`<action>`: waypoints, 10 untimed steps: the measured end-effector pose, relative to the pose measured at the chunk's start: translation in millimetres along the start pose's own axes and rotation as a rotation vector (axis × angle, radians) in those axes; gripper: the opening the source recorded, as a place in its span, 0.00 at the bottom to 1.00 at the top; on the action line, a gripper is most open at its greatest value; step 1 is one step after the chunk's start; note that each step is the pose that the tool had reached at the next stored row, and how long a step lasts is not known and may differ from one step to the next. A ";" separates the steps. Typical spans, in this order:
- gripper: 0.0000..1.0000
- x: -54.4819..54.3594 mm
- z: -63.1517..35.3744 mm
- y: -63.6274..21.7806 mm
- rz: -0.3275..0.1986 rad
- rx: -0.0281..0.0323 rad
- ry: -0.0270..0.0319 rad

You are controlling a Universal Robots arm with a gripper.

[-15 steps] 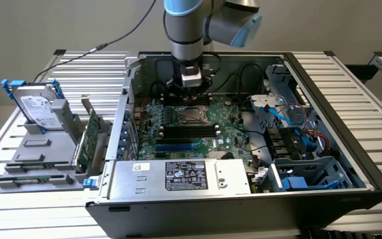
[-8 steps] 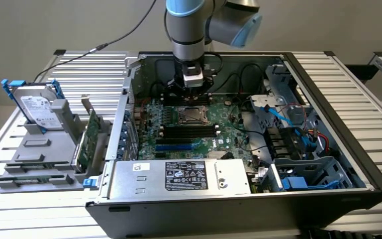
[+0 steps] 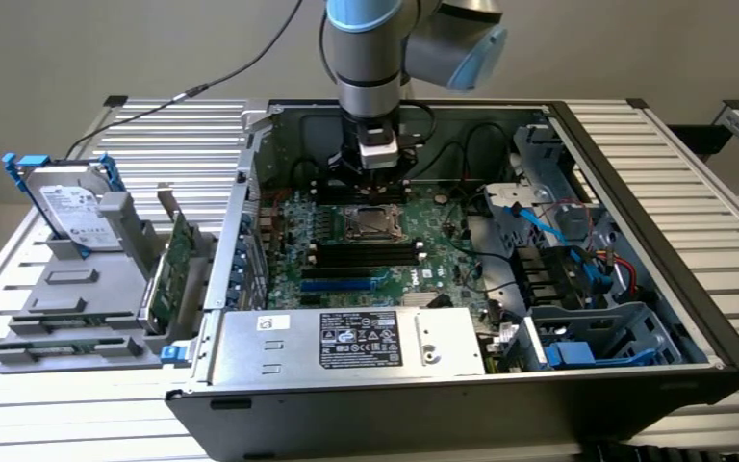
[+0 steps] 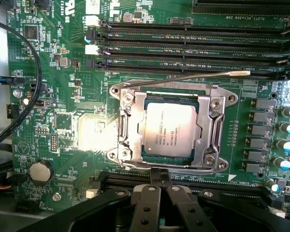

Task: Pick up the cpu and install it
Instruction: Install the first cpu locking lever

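The cpu point(image 4: 170, 129), a flat square chip with a dull silver top, lies in its socket on the green motherboard point(image 4: 63, 58), with the metal socket frame point(image 4: 209, 133) around it. In the exterior view the cpu point(image 3: 372, 223) sits mid-board inside the open computer case. My gripper point(image 4: 159, 177) is shut, its black fingertips pressed together with nothing between them, right at the socket frame's edge beside the cpu. In the exterior view the gripper point(image 3: 372, 189) hangs straight down just behind the socket. A thin metal lever point(image 4: 203, 76) runs along the socket's far side.
Black memory slots point(image 4: 193, 43) lie beyond the socket. A black cable point(image 4: 35, 87) loops beside the board. The power supply point(image 3: 344, 342) and blue drive cage point(image 3: 600, 332) line the case. Outside, at the exterior view's left, stand a hard drive point(image 3: 72, 207) and a green card point(image 3: 174, 265).
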State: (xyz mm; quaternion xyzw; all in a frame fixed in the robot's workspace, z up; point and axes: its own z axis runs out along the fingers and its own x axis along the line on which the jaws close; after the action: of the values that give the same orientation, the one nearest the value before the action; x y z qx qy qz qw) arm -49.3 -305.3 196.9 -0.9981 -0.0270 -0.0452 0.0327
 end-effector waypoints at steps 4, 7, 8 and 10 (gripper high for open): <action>0.11 2.7 0.5 0.1 -0.001 0.0002 -0.0001; 0.11 4.9 0.8 0.2 -0.002 0.0002 -0.0001; 0.11 5.6 0.9 0.2 -0.003 0.0003 -0.0001; 0.11 7.1 1.1 0.3 -0.003 0.0004 -0.0001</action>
State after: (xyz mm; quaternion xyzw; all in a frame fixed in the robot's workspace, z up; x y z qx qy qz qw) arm -42.2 -305.2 196.5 -0.9980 -0.0286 -0.0452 0.0328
